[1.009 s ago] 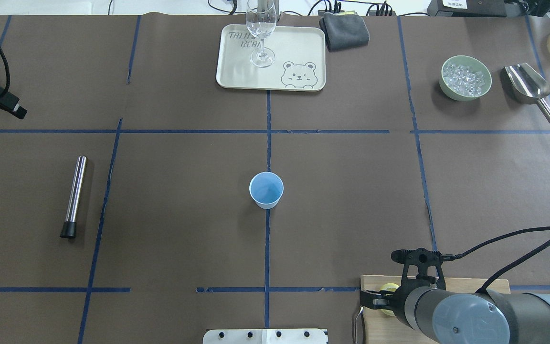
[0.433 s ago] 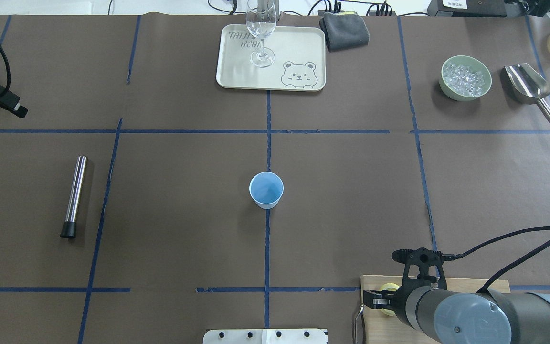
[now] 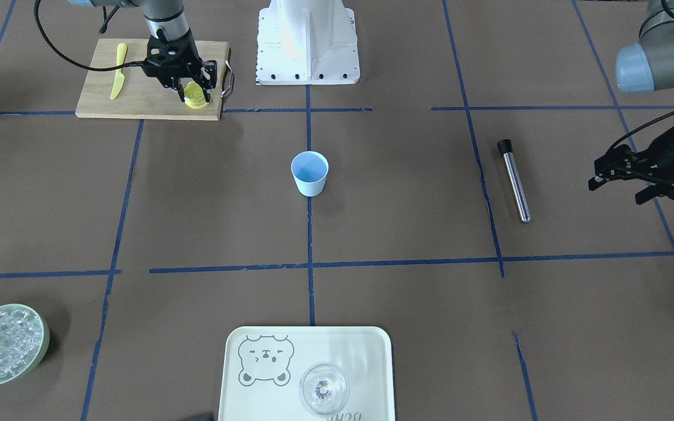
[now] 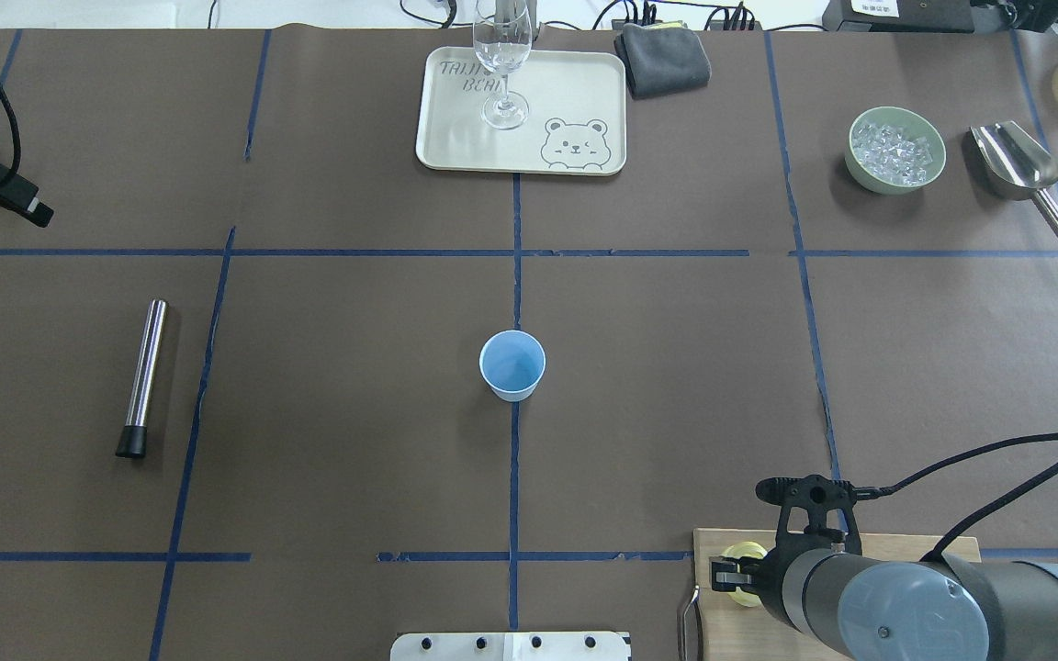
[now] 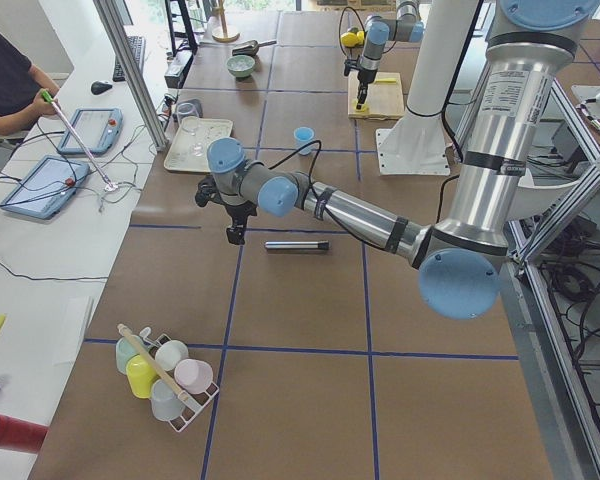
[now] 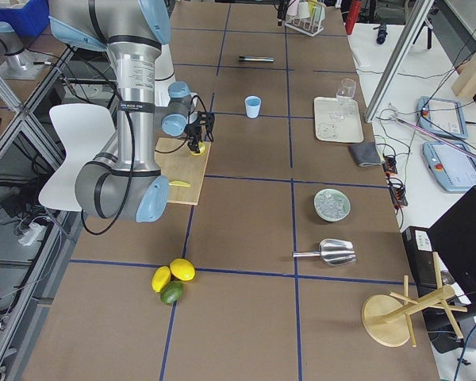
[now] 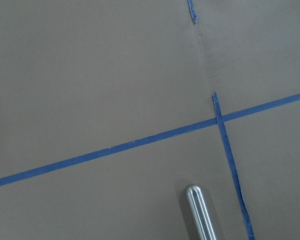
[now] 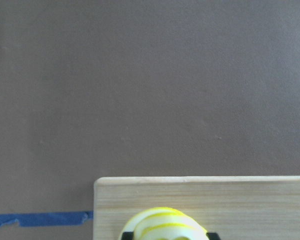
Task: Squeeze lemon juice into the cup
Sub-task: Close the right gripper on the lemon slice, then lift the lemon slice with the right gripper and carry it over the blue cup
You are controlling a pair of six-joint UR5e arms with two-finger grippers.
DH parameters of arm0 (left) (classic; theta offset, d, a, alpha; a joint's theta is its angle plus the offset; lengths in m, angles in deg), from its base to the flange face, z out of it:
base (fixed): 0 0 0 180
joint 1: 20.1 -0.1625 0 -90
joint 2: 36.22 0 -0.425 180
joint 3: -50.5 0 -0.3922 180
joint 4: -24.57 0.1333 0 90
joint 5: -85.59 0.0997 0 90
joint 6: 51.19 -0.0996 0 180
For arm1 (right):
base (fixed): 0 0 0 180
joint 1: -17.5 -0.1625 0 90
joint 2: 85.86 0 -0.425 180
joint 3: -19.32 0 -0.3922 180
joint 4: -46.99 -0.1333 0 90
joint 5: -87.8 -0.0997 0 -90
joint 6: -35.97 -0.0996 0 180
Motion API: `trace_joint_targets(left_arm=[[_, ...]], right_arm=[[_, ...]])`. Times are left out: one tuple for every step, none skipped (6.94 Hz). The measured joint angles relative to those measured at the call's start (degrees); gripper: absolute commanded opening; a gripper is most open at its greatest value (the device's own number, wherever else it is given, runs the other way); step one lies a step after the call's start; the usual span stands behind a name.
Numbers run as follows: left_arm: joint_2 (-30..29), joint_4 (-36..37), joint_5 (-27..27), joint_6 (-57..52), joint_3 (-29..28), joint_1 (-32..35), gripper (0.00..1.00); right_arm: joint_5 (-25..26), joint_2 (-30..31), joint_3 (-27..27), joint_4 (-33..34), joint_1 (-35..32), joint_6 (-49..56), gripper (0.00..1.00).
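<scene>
Pinching the lemon (image 3: 197,100) from above, the right gripper (image 3: 195,92) stands at the table's near edge with its jaws pressed against the slice's two sides; the wrist view shows a dark pad at each side of the yellow rind. The lemon is on the board (image 3: 138,99), at the corner nearest the cup, and a knife (image 3: 117,70) lies well apart from it at the board's other end. Farther out, at the table's middle on a blue tape line, the cup (image 4: 512,364) stands upright and alone, well away from both arms. Level with it on the robot's left lies a rod (image 4: 143,376), black cap toward the robot. Beyond the rod's steel end the left gripper (image 3: 615,188) hovers above the table, jaws spread and holding nothing. Along the far edge are a tray (image 4: 575,83) bearing a glass (image 4: 501,55), a cloth (image 4: 664,57), a bowl (image 4: 852,156) of ice and a scoop (image 4: 1016,161).
</scene>
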Motion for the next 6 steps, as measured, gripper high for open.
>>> trace_joint_targets(left_arm=[[0.0,0.0,0.0,0.0,0.0,0.0,1.0],[-0.1,0.0,0.0,0.0,0.1,0.0,1.0],[-0.3,0.0,0.0,0.1,0.1,0.0,1.0],[-0.4,0.0,0.0,0.1,0.1,0.0,1.0],[-0.6,0.0,0.0,0.1,0.1,0.0,1.0],[-0.7,0.0,0.0,0.1,0.2,0.0,1.0]], right_arm=[[0.0,0.1,0.3,0.0,-0.1,0.0,0.37],[-0.1,0.3,0.8,0.1,-0.2,0.0,0.37],[-0.2,0.7,1.7,0.2,-0.3,0.0,0.37],[-0.2,1.3,2.7,0.3,-0.4,0.0,0.38],[-0.6,1.9,4.0,0.5,-1.0,0.0,0.38],[-1.4,2.0,4.7,0.6,-2.2,0.1,0.38]])
